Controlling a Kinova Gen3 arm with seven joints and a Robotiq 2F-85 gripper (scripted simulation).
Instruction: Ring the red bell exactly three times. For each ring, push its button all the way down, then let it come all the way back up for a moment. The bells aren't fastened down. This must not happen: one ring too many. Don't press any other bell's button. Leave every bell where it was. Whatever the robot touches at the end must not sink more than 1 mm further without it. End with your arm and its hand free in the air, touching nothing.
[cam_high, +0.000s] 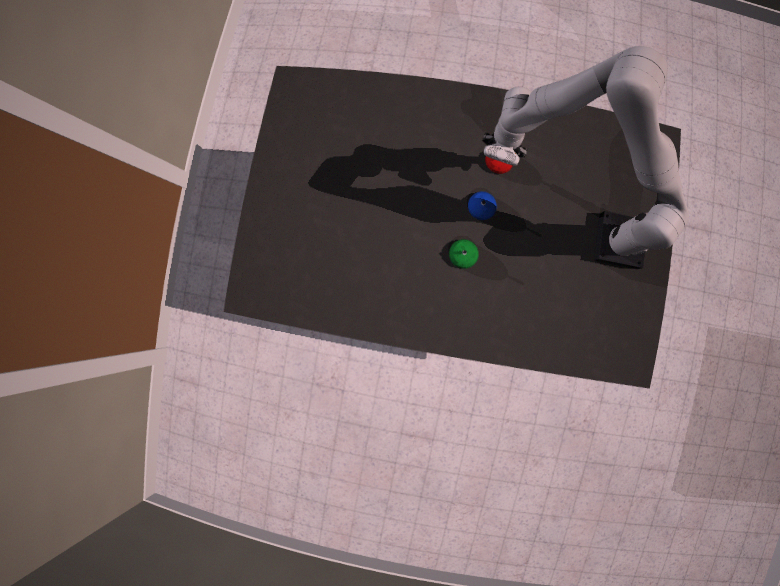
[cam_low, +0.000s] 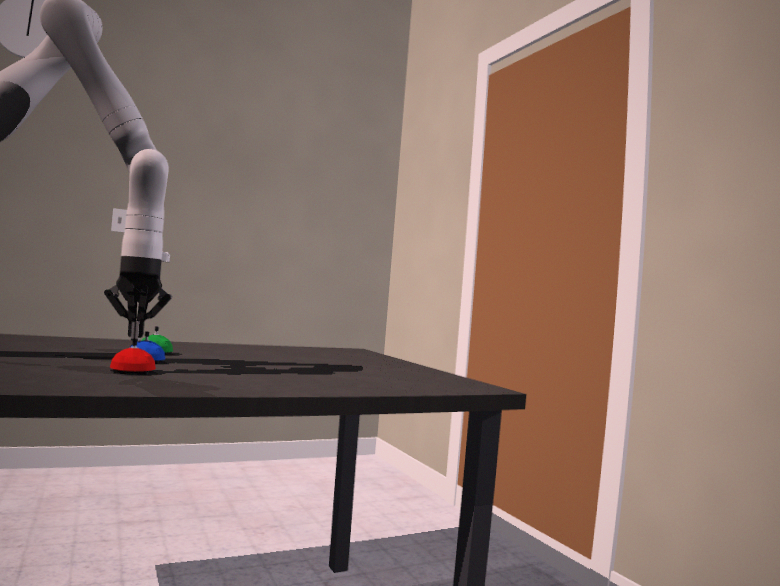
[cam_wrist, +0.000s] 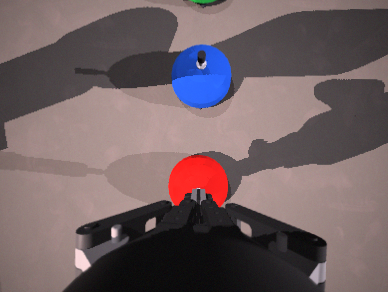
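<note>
The red bell (cam_high: 499, 165) (cam_low: 132, 361) (cam_wrist: 196, 176) is a dome on the dark table. My gripper (cam_low: 134, 335) (cam_wrist: 198, 197) is shut with nothing between the fingers and points straight down over the bell's top. Its fingertips (cam_wrist: 198, 190) sit right at the bell's button, of which only a small light tip shows in the wrist view. In the top view the wrist covers most of the red bell. The blue bell (cam_high: 482, 204) (cam_low: 151, 350) (cam_wrist: 201, 76) stands beside the red one with its button up. The green bell (cam_high: 461, 253) (cam_low: 160, 342) (cam_wrist: 202, 1) stands beyond the blue one.
The three bells stand in a row on the dark table (cam_high: 353, 283) (cam_low: 264, 384). The arm's base (cam_high: 621, 242) is mounted on the table near the bells. A brown door (cam_low: 554, 264) is in the wall past the table's end.
</note>
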